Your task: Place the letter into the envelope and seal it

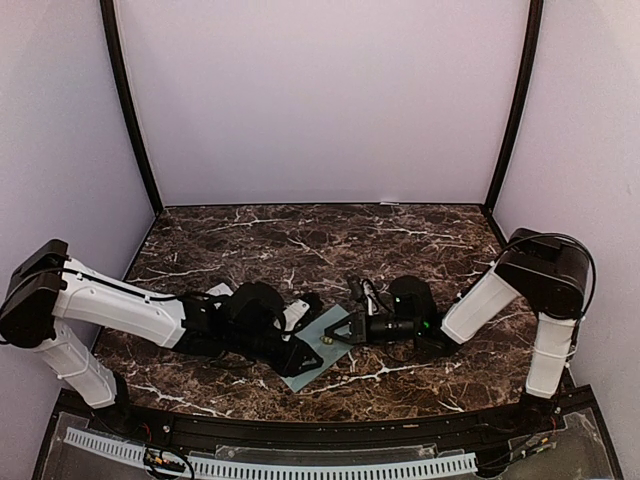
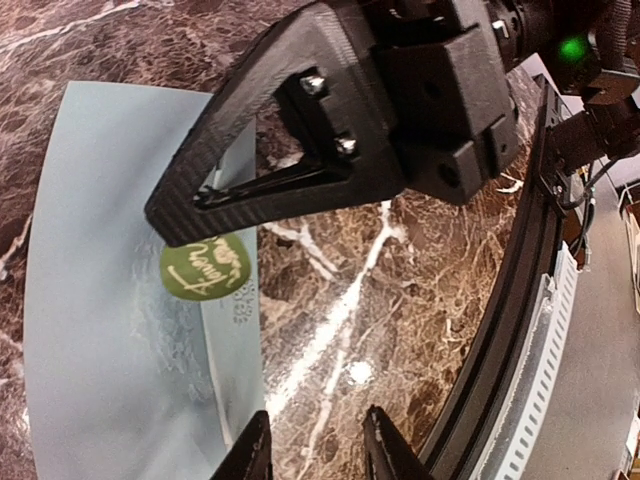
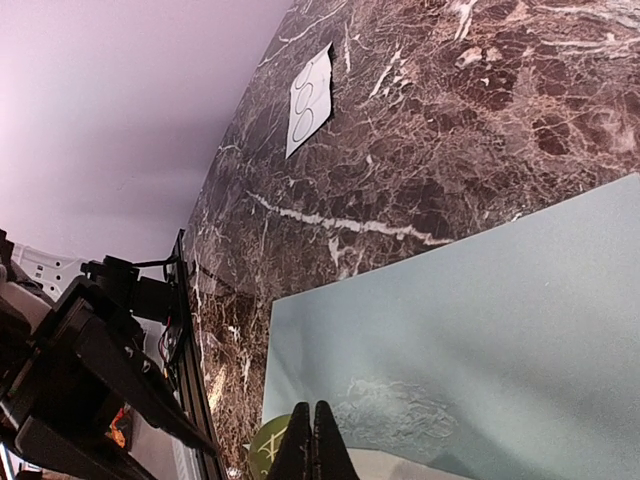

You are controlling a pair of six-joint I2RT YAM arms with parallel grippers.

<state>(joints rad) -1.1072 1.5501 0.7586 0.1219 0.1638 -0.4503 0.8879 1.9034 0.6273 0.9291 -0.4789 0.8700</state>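
The pale blue-green envelope (image 1: 305, 372) lies flat on the marble table, also seen in the left wrist view (image 2: 110, 300) and the right wrist view (image 3: 480, 330). A round green sticker (image 2: 205, 268) with gold writing is held over its flap edge. My right gripper (image 3: 312, 415) is shut, and its tips (image 2: 185, 225) hold the sticker (image 3: 268, 448). My left gripper (image 2: 318, 445) is open with nothing between its fingers. It hovers over bare marble just beside the envelope's edge, facing the right gripper (image 1: 335, 338). The letter is hidden.
A small white strip with circles (image 3: 310, 100) lies on the table further back, left of the arms (image 1: 220, 291). The black front rail of the table (image 2: 520, 300) runs close to the left gripper. Purple walls enclose the table.
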